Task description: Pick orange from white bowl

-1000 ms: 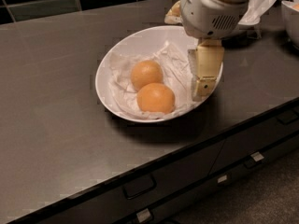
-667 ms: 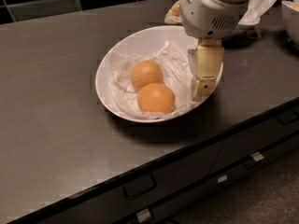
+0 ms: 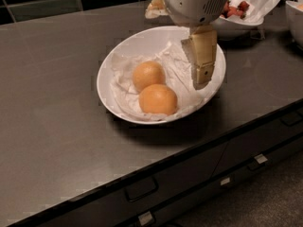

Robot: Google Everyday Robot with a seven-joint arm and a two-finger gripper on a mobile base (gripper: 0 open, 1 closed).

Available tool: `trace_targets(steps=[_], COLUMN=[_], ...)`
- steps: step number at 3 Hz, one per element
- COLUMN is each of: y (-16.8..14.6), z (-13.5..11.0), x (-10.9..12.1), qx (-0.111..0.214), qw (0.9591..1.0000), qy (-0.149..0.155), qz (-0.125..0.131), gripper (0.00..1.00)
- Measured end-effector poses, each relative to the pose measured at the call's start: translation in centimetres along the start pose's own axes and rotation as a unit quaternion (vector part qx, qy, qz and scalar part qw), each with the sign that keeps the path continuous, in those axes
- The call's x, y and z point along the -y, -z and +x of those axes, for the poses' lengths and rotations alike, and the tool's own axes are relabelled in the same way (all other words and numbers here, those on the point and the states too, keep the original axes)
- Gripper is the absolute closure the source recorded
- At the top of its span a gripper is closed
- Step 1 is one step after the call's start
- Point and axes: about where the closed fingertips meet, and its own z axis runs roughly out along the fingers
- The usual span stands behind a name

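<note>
The white bowl [image 3: 110,82], wide and lined with crumpled white paper, sits in the middle of the dark counter. Two oranges lie in it, touching. The orange [image 3: 148,75] is the paler, mottled one at the back. The larger, deeper-orange one [image 3: 158,99] lies in front of it. My gripper [image 3: 201,82] hangs from the white wrist [image 3: 194,4] over the bowl's right side. It is to the right of both fruits and touches neither. It holds nothing that I can see.
A white bowl with red strawberries [image 3: 239,11] stands behind the arm at the back right. Another white container [image 3: 296,18] is at the right edge. The small tan thing at the back of the bowl is my gripper's other finger. The counter's front edge [image 3: 189,157] runs above the drawers.
The gripper and wrist have shifted slightly up and to the left over the bowl's right side. The oranges and bowl have not moved.
</note>
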Motion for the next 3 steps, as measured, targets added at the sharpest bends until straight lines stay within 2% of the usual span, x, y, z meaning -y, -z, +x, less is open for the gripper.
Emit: trace_targets(steps=[1,2,3], y=[0.3,0.75,0.85], z=[-0.05,0.44,0.83], x=[0.58,0.73,1.02], qx=[-0.003,-0.013,-0.027], qw=[0.9999,0.9993,0.9962], qy=[0.004,0.033,0.083], qz=[0.014,0.012,-0.002], gripper=[0.0,0.0,0.0])
